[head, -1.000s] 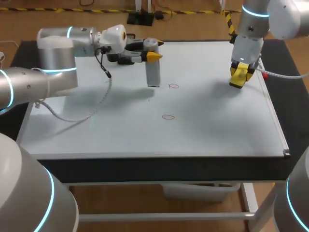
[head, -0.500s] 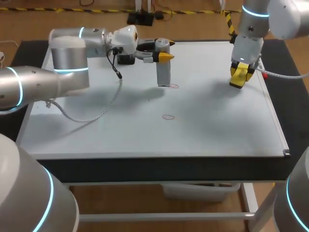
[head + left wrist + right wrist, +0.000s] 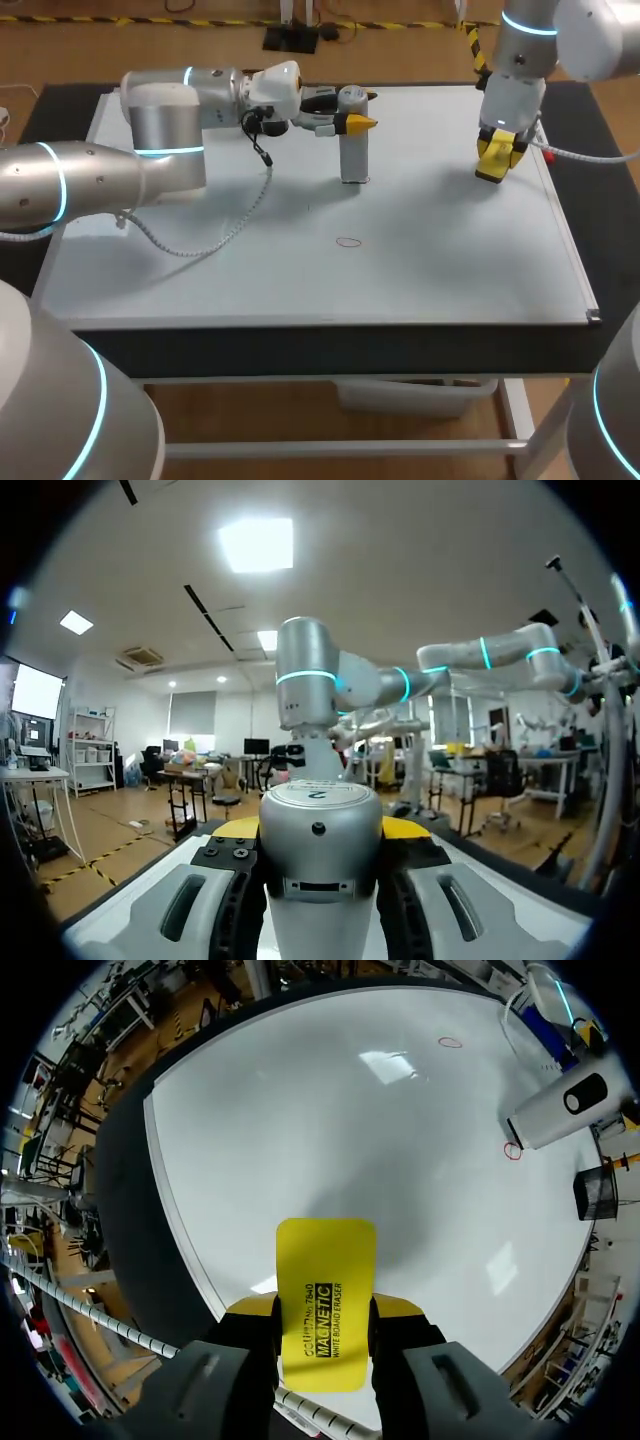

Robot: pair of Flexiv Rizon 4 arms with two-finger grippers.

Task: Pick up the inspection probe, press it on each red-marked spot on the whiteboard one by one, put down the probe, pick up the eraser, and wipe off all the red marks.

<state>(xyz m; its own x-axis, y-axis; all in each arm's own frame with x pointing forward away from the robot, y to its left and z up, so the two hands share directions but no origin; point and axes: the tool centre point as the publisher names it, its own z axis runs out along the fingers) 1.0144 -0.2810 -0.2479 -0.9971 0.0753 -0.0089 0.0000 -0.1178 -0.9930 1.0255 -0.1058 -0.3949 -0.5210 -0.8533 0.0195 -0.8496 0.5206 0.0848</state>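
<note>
The silver cylindrical probe point(image 3: 352, 150) stands upright on the whiteboard point(image 3: 450, 260), its foot at the farther red mark point(image 3: 364, 181). My left gripper point(image 3: 353, 119) is shut on the probe's upper part. In the left wrist view the probe point(image 3: 320, 860) fills the gap between the fingers of that gripper point(image 3: 320, 832). A second red mark point(image 3: 347, 241) lies nearer the front, uncovered. Over the board's far right, my right gripper point(image 3: 497, 160) is shut on the yellow eraser point(image 3: 325, 1300). The right wrist view shows both red marks point(image 3: 450, 1042) point(image 3: 513, 1150) and the probe point(image 3: 560, 1110).
A black mesh holder point(image 3: 598, 1190) stands on the board behind the probe. The left arm's cable point(image 3: 215, 235) hangs down over the board's left part. The board's framed edge point(image 3: 575, 260) runs along the right, with dark table surface beyond it.
My left arm has carried the probe to the right, bringing its foot from left of the farther red mark onto that mark. The right arm and eraser have not moved.
</note>
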